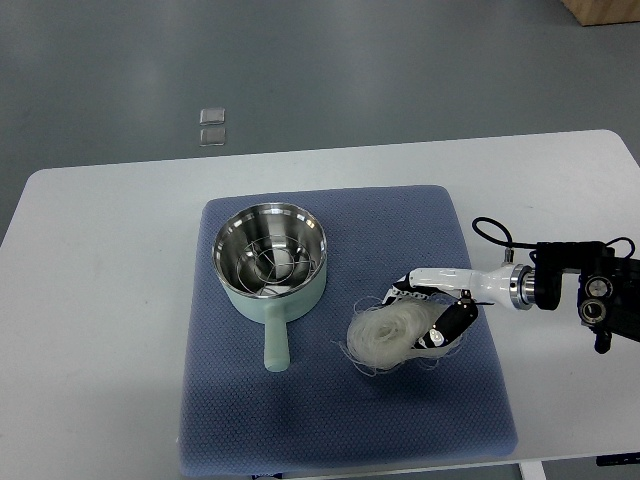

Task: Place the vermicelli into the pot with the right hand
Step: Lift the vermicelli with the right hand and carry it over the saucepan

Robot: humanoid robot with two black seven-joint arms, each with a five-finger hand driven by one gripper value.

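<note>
A pale green pot (270,262) with a steel inside and a short handle pointing toward me stands on the blue mat (340,410). To its right, on the mat, lies a bundle of white vermicelli (385,336). My right hand (430,308) comes in from the right edge and is closing its fingers on the bundle's right side, one fingertip (400,285) above it and a dark fingertip (445,328) lying on its right edge. The bundle still lies flat on the mat. The left arm is out of the picture.
The mat lies on a white table (90,300) with rounded corners. Beyond the table's far edge, two small clear squares (212,125) lie on the grey floor. A brown box corner (605,10) shows at the top right.
</note>
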